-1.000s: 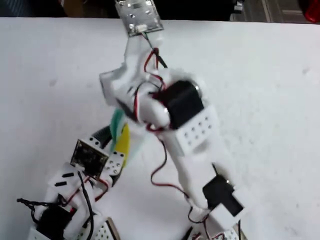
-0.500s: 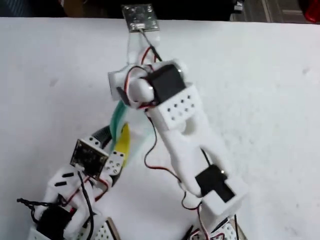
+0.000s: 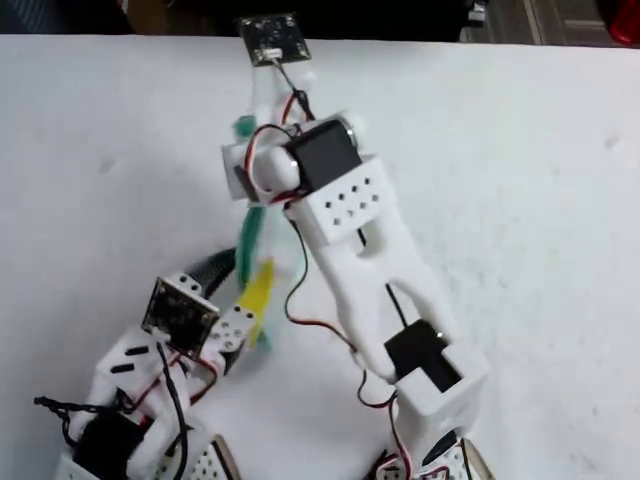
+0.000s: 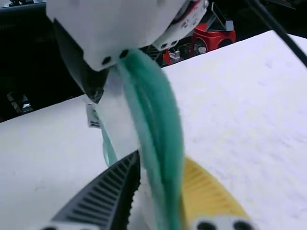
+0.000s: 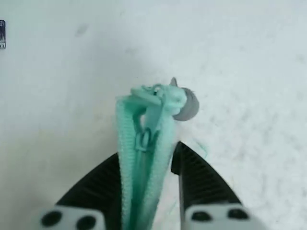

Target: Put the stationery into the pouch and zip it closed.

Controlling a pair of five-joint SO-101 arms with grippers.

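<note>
Right, left hand [image 4: 162, 165] clamps one end of the pouch [image 3: 249, 238], right hand [image 5: 147, 154] pinches the zipper [image 5: 142, 123] at the other; long axis runs between my hands.

Light: was bright and even across the white table [image 3: 540, 180], almost washing it out.
Shadows: were soft, faint.
Pouch [image 5: 144, 158]: was evenly lit, matte.
Background: room beyond the far edge was dark.

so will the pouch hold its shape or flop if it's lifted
Probably floppy: the pouch twists and bunches along its zip between the left gripper and right gripper. Likely light, since pinches on that edge alone seem to hold it. Its clear film may be slippery.
</note>
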